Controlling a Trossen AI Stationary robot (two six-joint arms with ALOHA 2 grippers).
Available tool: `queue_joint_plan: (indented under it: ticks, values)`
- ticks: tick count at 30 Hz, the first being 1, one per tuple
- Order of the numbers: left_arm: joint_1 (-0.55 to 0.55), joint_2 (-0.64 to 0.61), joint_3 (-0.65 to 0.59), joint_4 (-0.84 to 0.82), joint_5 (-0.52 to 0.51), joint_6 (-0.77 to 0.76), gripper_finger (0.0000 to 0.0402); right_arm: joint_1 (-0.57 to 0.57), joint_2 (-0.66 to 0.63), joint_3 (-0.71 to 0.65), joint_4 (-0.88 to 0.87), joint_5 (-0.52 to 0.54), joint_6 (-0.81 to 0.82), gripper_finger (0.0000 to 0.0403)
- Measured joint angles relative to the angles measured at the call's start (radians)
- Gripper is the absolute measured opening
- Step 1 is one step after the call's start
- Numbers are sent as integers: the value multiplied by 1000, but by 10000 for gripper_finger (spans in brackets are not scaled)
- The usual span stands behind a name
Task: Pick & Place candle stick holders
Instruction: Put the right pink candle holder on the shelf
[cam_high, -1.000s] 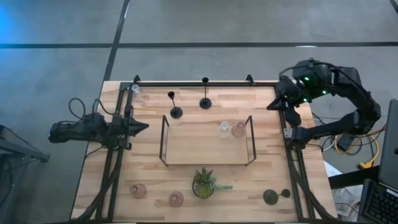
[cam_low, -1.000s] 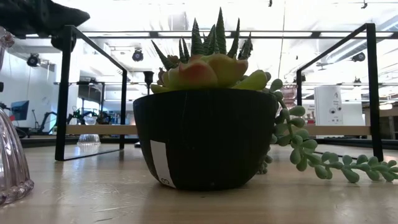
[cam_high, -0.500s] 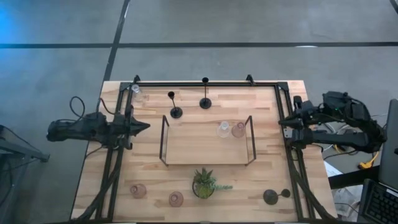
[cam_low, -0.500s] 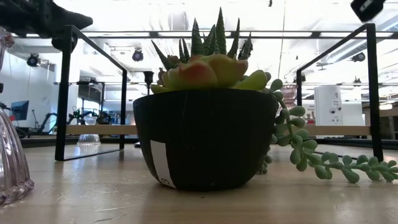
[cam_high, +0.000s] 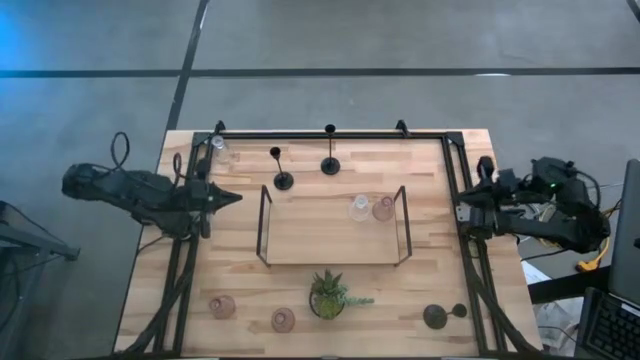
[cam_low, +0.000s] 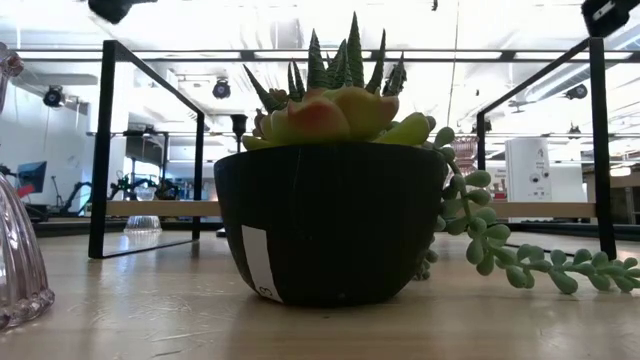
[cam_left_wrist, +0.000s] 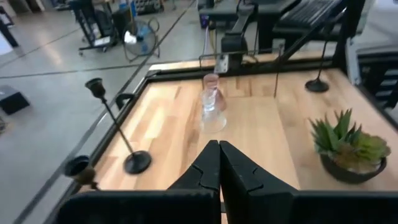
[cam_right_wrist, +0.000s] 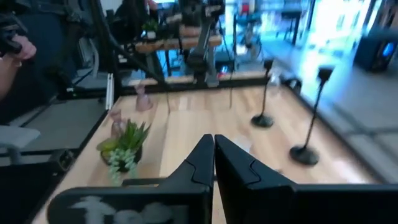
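Two black thin-stemmed candle stick holders (cam_high: 283, 180) (cam_high: 330, 166) stand on their round bases beyond the tray, and a third (cam_high: 435, 317) is at the near right corner. A clear holder (cam_high: 359, 208) and a pink one (cam_high: 383, 208) sit on the tray's wooden floor. Two pink ones (cam_high: 222, 305) (cam_high: 284, 320) stand near the front edge, and a clear one (cam_high: 217, 145) at the far left corner. My left gripper (cam_high: 232, 197) hovers shut over the table's left side, pointing at the tray. My right gripper (cam_high: 462, 206) is shut over the right rail. Neither holds anything.
The black wire-framed wooden tray (cam_high: 333, 240) fills the table's middle. A green potted plant (cam_high: 330, 293) stands in front of it and fills the low view (cam_low: 330, 220). Black rails (cam_high: 320, 134) run along the far, left and right edges. A person's hand (cam_right_wrist: 9, 46) shows beyond the table.
My left gripper has risen, staying shut, and its arm has swung toward the far edge behind it. My right gripper has come down from high over the far right corner and drawn back toward the right edge, tipping up closer to level.
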Motion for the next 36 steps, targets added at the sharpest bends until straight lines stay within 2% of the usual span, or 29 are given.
queue_joint_plan:
  ticks: [3,7,13,26,30,36]
  values:
    - [-54,61,78,-89,-47,-45,1,0,1,11,8,31,-59,9]
    - [-121,128,129,-208,-50,-169,2,0,4,2,-27,127,-55,8]
    - [-230,214,182,-284,-48,-335,7,0,9,3,-19,136,-49,8]
    - [-475,540,420,-284,-47,-401,4,0,11,3,-18,136,-46,8]
    - [-507,647,497,-281,-43,-401,7,0,10,3,-18,138,-46,8]
    - [-507,788,560,-283,45,-398,11,0,10,3,-18,139,-46,8]
